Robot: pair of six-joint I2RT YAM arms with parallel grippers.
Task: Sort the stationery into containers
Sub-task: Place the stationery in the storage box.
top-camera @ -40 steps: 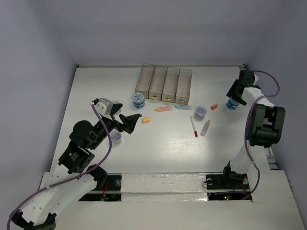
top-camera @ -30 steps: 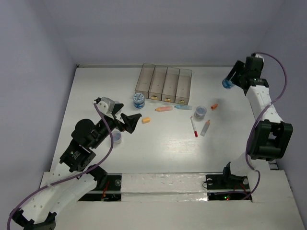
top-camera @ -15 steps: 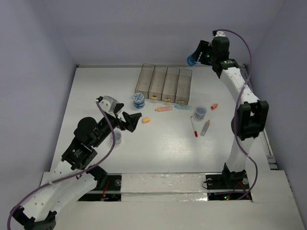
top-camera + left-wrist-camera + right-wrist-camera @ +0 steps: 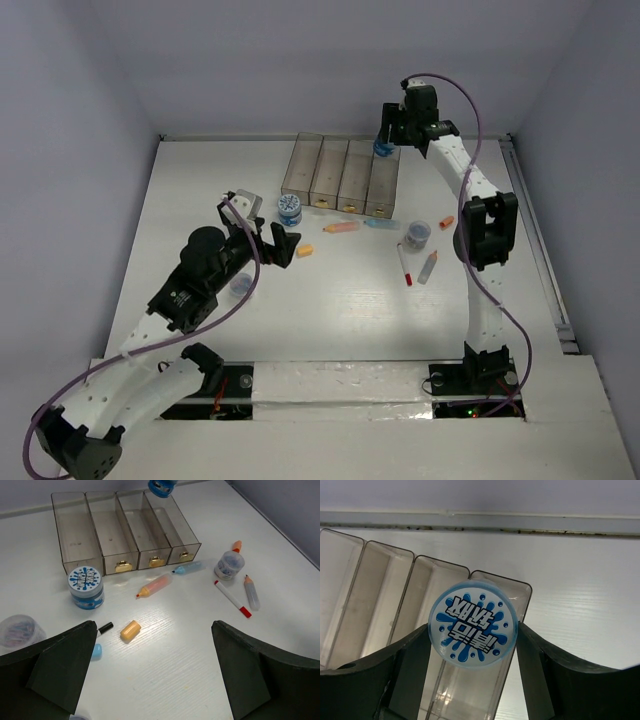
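My right gripper [image 4: 384,146] is shut on a round blue-patterned jar [image 4: 473,623] and holds it above the far end of the rightmost of four joined translucent bins [image 4: 330,180]. The bins [image 4: 385,595] look empty; they also show in the left wrist view [image 4: 107,535], with the held jar [image 4: 161,486] above them. My left gripper [image 4: 284,243] is open and empty [image 4: 154,630], hovering over an orange eraser [image 4: 130,630]. A second blue-patterned jar [image 4: 86,586] stands in front of the leftmost bin.
In front of the bins lie an orange marker [image 4: 155,585], a blue marker [image 4: 187,568], a clear jar [image 4: 229,565], a red/white pen [image 4: 232,598], a clear orange-tipped pen [image 4: 251,592] and a small orange eraser [image 4: 236,546]. Near my left finger are a black/white pen [image 4: 104,628], a blue eraser [image 4: 96,651] and a clear jar [image 4: 17,630].
My right arm has swung from the table's right side round to the back, carrying the jar over the rightmost bin. My left arm has shifted slightly right and forward.
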